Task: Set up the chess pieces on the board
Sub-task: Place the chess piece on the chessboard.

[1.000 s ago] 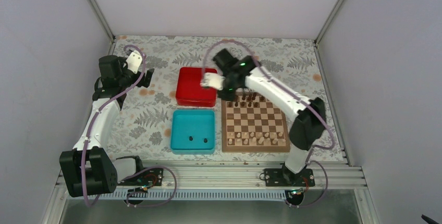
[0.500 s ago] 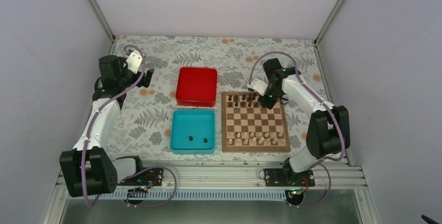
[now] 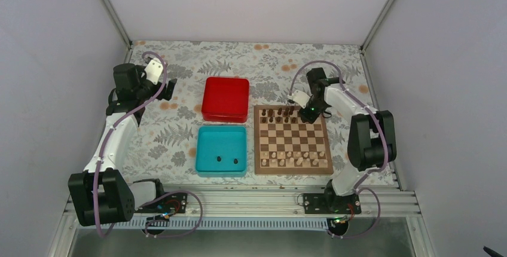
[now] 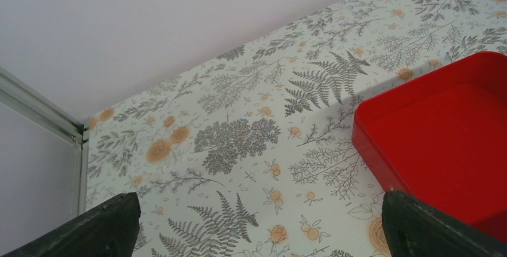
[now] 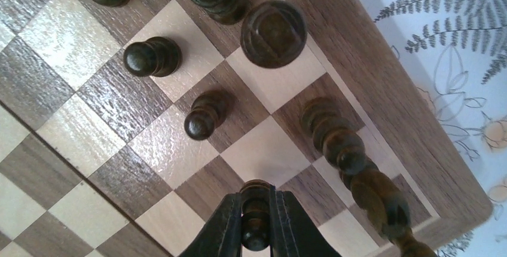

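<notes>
Grip: right gripper (image 5: 256,226) clenched on dark pawn (image 5: 255,204) at its head | place: in line with two standing pawns (image 5: 152,57) near a corner of the board (image 5: 382,89) | handling: we judge it light, rigid, smooth, easily toppled | hold: pinch just under head.

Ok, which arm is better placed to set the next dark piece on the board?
Right. The right gripper is over the far right corner of the board, shut on a dark pawn. The left gripper hangs open and empty over the tablecloth, left of the red box.
</notes>
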Controlling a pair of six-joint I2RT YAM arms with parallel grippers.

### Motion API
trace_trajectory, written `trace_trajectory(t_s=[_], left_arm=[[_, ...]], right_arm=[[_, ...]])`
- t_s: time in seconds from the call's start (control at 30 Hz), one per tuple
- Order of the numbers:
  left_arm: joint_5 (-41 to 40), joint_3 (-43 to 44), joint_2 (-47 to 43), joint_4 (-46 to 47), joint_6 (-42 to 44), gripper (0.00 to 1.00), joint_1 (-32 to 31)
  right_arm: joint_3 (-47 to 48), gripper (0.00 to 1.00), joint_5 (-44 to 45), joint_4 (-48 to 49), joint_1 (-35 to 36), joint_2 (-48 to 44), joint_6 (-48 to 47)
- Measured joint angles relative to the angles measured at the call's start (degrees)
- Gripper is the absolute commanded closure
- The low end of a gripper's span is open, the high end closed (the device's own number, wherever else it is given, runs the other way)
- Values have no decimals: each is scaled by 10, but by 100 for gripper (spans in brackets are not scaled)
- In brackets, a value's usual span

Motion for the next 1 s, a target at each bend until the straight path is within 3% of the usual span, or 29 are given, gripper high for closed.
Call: trace_trajectory(t_s=[0.73,1.0], left_arm=[[2,0,0,0,0,0,0],[3,0,0,0,0,0,0]], right_arm=[[18,88,-22,12,-1,39,-2],[18,77,-22,9,-1,39,-3]])
